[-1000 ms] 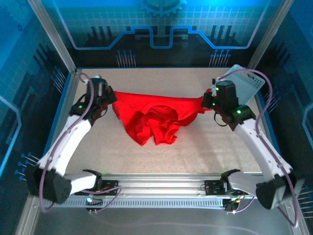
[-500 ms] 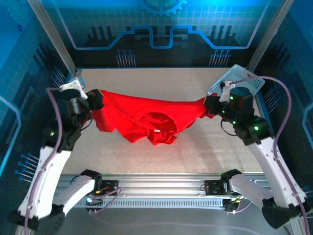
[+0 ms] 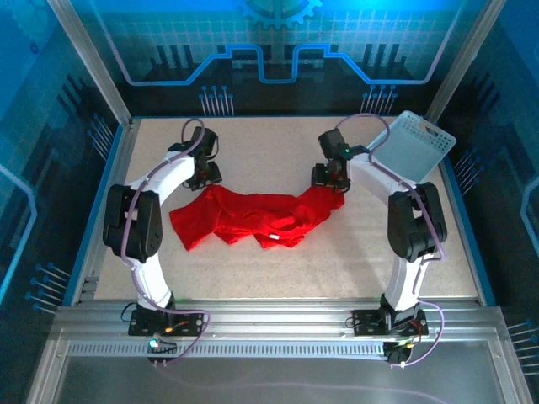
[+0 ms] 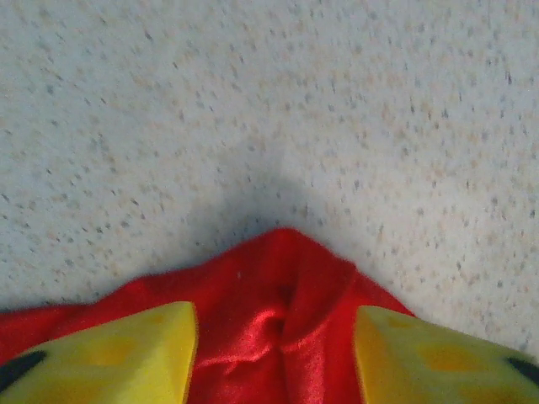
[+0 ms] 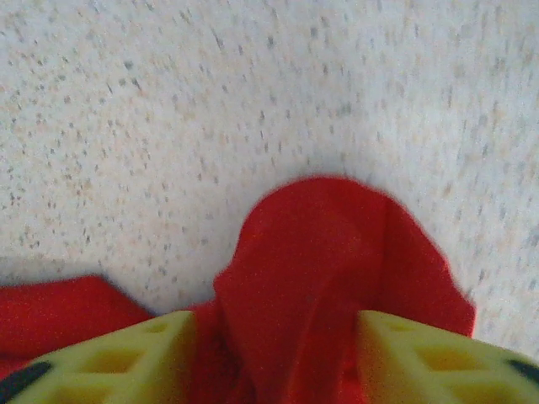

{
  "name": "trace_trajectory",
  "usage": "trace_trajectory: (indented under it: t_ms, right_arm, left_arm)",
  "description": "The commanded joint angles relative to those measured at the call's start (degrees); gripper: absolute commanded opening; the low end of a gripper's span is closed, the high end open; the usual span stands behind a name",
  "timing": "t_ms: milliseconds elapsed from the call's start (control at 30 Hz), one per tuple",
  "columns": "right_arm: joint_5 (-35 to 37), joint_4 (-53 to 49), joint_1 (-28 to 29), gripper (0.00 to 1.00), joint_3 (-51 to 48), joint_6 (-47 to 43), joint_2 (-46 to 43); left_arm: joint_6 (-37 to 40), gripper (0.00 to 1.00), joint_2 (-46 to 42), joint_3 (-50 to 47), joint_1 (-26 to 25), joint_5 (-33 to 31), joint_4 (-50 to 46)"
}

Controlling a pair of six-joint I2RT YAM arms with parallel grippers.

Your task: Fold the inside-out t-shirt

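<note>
The inside-out t-shirt (image 3: 253,219) is bright red and lies crumpled in a wide band across the middle of the table. My left gripper (image 3: 205,175) stands over its far left corner, and my right gripper (image 3: 330,178) over its far right corner. In the left wrist view the left gripper (image 4: 274,337) is open. Its yellow fingers (image 4: 126,353) stand apart with a loose peak of the red t-shirt (image 4: 286,278) lying between them. The right gripper (image 5: 274,337) is open too, and a rounded fold of the t-shirt (image 5: 328,252) lies slack between its fingers (image 5: 438,353).
A light blue mesh basket (image 3: 411,145) leans at the far right corner of the speckled table (image 3: 278,143). Metal frame posts and side walls border the table. The aluminium rail (image 3: 269,316) with the arm bases runs along the near edge.
Both grippers opened and let go of the t-shirt, which was stretched between them. It now lies on the table. Both arms moved down and inward.
</note>
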Motion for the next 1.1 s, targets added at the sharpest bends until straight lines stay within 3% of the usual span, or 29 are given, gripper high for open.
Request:
trace_trajectory:
  t_ms: [0,100,300,667,833,1067]
  right_arm:
    - [4.58,-2.05,-0.72,0.65,1.13,-2.14,-4.29]
    - [3.29,0.47,-1.82,0.69,-5.46,-2.70,-10.05]
    - [-4.58,7.05,-4.08,0.71,-17.88,-3.08,-19.54]
    - [-11.16,14.56,-10.23,0.71,-28.03,0.19,-23.06]
    - [-12.77,17.19,-11.12,0.68,-28.99,1.00,-21.04]
    - [-18.16,21.73,-10.00,0.71,-29.08,0.97,-18.06]
  left_arm:
    - [0.21,0.71,-5.20,-0.78,0.80,-3.79,-2.52]
    - [-1.48,0.85,-14.07,-9.76,0.75,-2.37,1.85]
    - [-2.13,0.82,-21.84,-20.43,0.73,6.17,8.47]
    - [-1.90,0.66,-11.06,-17.94,-1.03,13.70,14.66]
    - [-2.79,0.54,-6.64,-14.99,-1.82,12.89,14.22]
    - [-2.63,0.47,-1.16,-12.81,-1.81,12.98,15.12]
